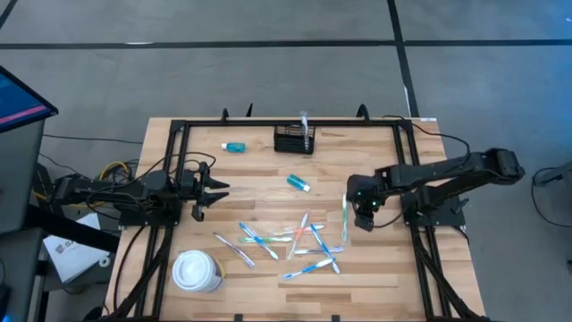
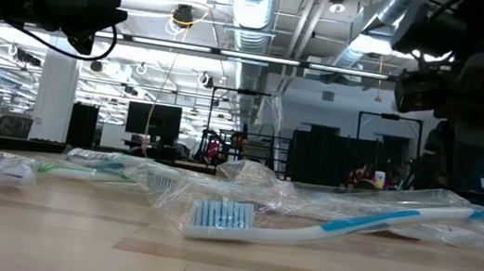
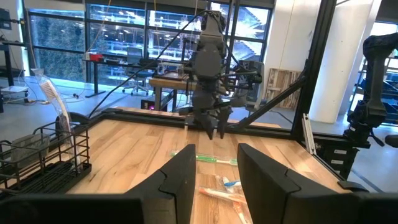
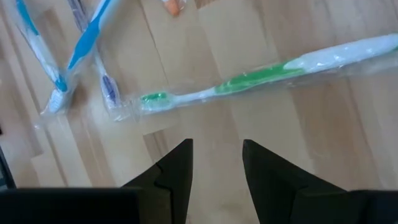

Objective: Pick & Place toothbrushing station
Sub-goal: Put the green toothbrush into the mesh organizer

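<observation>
Black wire-mesh organiser (image 1: 294,140) with one toothbrush (image 1: 306,126)

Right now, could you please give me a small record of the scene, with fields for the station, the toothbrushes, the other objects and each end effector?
station: black wire-mesh organiser at the table's far edge, one toothbrush standing in it
toothbrushes: wrapped toothbrushes scattered loose in the table's near middle
green toothbrush: wrapped, flat on the wood, just under the right end effector
other objects: white lidded cup near left; two small teal tubes
left end effector: open, empty, at the table's left side
right end effector: open, empty, pointing down
</observation>
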